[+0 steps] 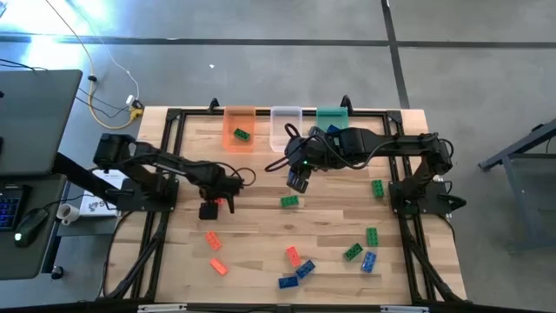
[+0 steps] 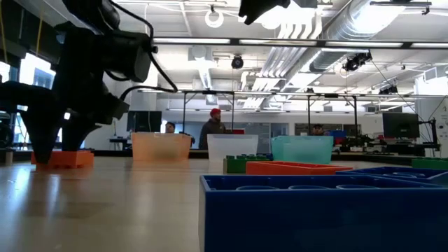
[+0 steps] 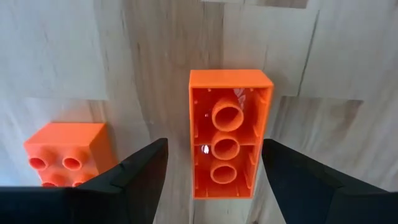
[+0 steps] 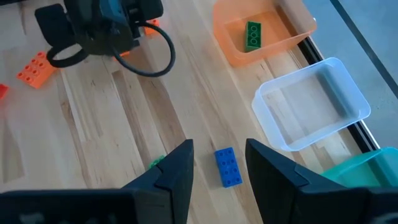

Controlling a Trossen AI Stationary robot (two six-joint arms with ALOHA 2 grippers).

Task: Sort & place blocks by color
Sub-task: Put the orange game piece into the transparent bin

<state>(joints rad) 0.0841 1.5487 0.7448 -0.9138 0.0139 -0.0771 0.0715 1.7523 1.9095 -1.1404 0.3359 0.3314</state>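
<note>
My left gripper (image 1: 211, 207) points straight down at the table's left half, open, one finger on each side of an orange block (image 3: 229, 143) that lies studs-down with its hollow underside up. A second orange block (image 3: 65, 152) lies beside it, studs up. My right gripper (image 1: 300, 180) hangs open high over the table's middle, above a blue block (image 4: 228, 167) on the wood, touching nothing. A green block (image 1: 289, 201) lies close by. More green, blue and orange blocks are scattered toward the near edge.
Three tubs stand in a row at the far edge: orange (image 1: 240, 129) with a green block (image 4: 252, 35) inside, clear (image 1: 286, 126), and green (image 1: 332, 117). Loose blocks (image 1: 300, 265) cluster at the near middle and right. People stand in the room beyond the table.
</note>
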